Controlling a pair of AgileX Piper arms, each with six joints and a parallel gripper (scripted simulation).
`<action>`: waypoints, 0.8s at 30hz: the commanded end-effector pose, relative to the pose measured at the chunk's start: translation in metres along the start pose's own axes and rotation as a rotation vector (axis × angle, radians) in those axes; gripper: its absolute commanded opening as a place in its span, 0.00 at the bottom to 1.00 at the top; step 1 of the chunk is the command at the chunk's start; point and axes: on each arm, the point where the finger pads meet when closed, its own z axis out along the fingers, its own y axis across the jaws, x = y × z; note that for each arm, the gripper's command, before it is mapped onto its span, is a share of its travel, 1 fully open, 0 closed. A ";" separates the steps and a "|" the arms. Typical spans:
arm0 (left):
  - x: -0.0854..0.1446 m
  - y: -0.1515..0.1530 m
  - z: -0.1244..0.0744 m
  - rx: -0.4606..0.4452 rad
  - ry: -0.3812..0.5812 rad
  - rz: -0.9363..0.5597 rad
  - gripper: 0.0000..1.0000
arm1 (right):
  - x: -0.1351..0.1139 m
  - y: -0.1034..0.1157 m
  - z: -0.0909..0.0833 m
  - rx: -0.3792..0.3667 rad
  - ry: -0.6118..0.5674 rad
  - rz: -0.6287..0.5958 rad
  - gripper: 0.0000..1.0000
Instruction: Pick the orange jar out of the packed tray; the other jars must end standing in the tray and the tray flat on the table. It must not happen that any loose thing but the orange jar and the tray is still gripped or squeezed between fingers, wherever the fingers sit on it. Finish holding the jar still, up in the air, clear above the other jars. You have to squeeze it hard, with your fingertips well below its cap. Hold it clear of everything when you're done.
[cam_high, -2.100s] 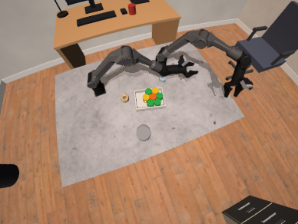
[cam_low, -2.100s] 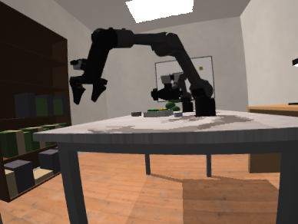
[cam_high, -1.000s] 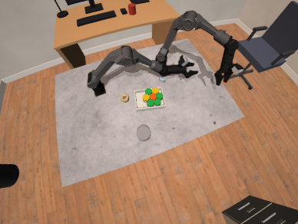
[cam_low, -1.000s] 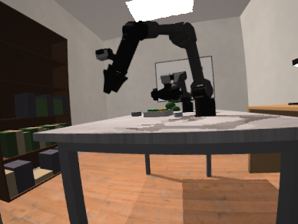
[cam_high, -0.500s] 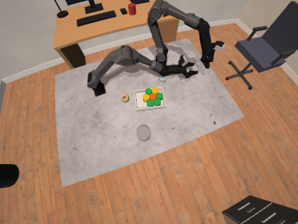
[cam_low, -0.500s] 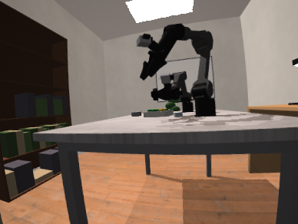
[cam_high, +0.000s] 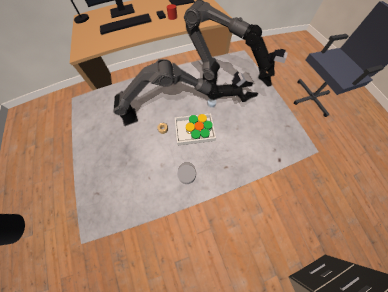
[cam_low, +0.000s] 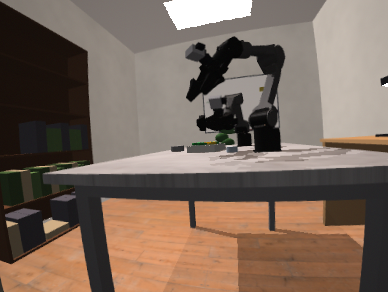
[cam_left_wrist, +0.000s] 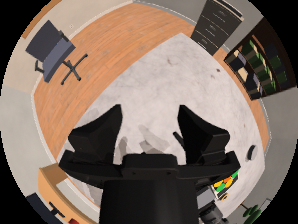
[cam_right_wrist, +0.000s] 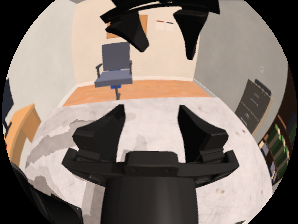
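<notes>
Toward the left of the counter (cam_high: 115, 190) (cam_low: 150, 167) (cam_left_wrist: 160, 75) (cam_right_wrist: 210, 120), as seen from above, a small tan ring (cam_high: 158, 128) lies apart from the packed tray (cam_high: 195, 142) (cam_low: 205, 149), which sits well in from every edge and looks flat. The orange jar (cam_high: 199, 126) (cam_left_wrist: 227, 179) stands inside, hemmed round by green and yellow-capped jars; that crowding probably calls for a careful descent between neighbours before any hard squeeze. A grey disc (cam_high: 186, 173) (cam_low: 177, 148) (cam_left_wrist: 252, 153) lies between the tray and the edge farthest from the desk, and a pale blue piece (cam_high: 212, 103) (cam_low: 231, 149) on the tray's desk side. Farther right, the right gripper (cam_high: 256, 95) (cam_low: 200, 123) (cam_right_wrist: 151, 111) hangs low and level, its jaws wide and empty, pointing past the tray toward the chair-side edge. Beyond it the left gripper (cam_high: 267, 81) (cam_low: 191, 95) (cam_right_wrist: 166, 50) (cam_left_wrist: 150, 111) is higher, jaws also wide around nothing, so neither seems placed for a grasp. From above, only caps show; the jar bodies are hidden, and the exterior view, low and small at the tray, does not let me pick out the orange cap; I would guess the others stand upright.

From overhead, my left gripper (cam_high: 267, 80) (cam_low: 190, 97) (cam_left_wrist: 150, 111) (cam_right_wrist: 166, 50) has swung back inward, toward roughly half past ten, as best I can judge.
</notes>
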 end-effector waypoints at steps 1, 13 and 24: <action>0.000 0.000 0.000 -0.009 0.002 -0.002 1.00 | -0.002 0.000 0.000 0.000 -0.003 0.000 0.97; 0.046 0.137 -0.038 -0.406 0.001 -0.484 1.00 | -0.002 0.000 0.000 0.000 -0.003 0.000 0.97; 0.067 0.211 -0.059 -0.516 -0.001 -0.605 1.00 | -0.002 0.000 0.000 0.000 -0.003 0.000 0.97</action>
